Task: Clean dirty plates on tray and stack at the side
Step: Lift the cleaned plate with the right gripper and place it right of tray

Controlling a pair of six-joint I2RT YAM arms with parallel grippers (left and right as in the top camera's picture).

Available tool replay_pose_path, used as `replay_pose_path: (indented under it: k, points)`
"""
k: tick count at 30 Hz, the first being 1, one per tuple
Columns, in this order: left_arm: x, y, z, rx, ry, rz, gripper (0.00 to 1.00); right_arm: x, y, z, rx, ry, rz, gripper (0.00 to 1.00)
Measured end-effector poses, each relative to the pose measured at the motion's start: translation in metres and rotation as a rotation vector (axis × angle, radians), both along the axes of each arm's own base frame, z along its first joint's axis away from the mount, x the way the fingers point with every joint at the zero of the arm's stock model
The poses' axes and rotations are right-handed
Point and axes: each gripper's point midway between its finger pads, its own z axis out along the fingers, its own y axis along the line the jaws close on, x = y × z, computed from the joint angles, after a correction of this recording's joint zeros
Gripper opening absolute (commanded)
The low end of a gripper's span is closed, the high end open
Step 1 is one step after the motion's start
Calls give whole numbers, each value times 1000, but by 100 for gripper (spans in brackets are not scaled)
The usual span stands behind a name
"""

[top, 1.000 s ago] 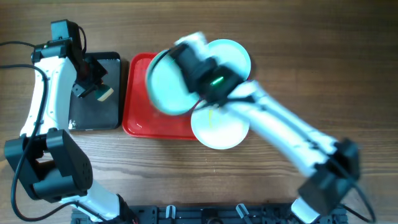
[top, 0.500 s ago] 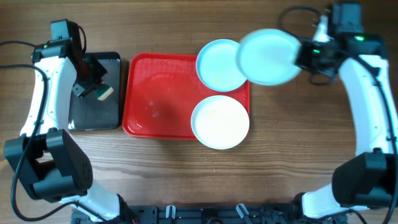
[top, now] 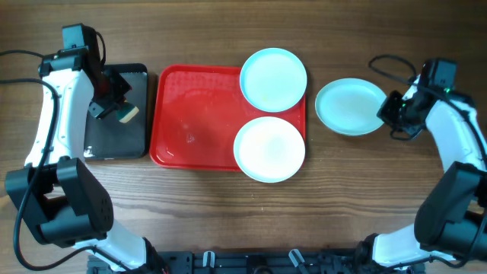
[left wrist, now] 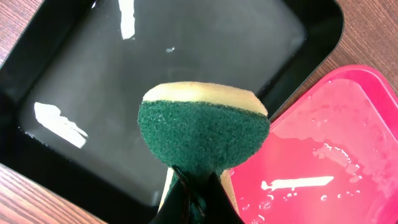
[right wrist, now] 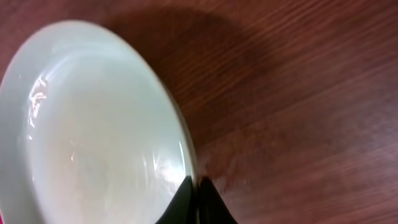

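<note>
The red tray [top: 190,106] lies at the table's middle with water beads on it. Two plates rest on its right part, one at the back [top: 273,78] and one at the front [top: 269,149]. A third plate [top: 350,106] [right wrist: 93,137] is just above the wood right of the tray. My right gripper [top: 388,113] [right wrist: 196,186] is shut on that plate's right rim. My left gripper [top: 114,106] [left wrist: 193,193] hangs over the black tray [top: 114,141] [left wrist: 93,93], shut on a green and yellow sponge [top: 126,114] [left wrist: 204,134].
The black tray holds a film of water. The red tray's left edge [left wrist: 323,149] lies right beside it. Bare wooden table [top: 380,190] stretches right of and in front of the red tray. A cable [top: 388,65] loops behind the right arm.
My right arm has carried one plate from over the tray's left part across to the right and down towards the table beside the tray. The left arm has not moved.
</note>
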Motion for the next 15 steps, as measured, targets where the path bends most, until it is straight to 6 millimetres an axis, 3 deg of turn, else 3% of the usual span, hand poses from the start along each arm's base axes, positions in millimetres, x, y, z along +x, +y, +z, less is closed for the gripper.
replay_pose_path:
  k: [3,5,11,15]
  points:
    - [0,0,0,-1,1,0,4,-8,3,-15,6,8,-3,29]
    - [0,0,0,-1,1,0,4,-12,4,-19,11,19,-4,34]
    - [0,0,0,-1,1,0,4,-21,12,-22,47,53,10,29]
    - [0,0,0,-1,1,0,4,-30,30,-7,147,109,30,28]
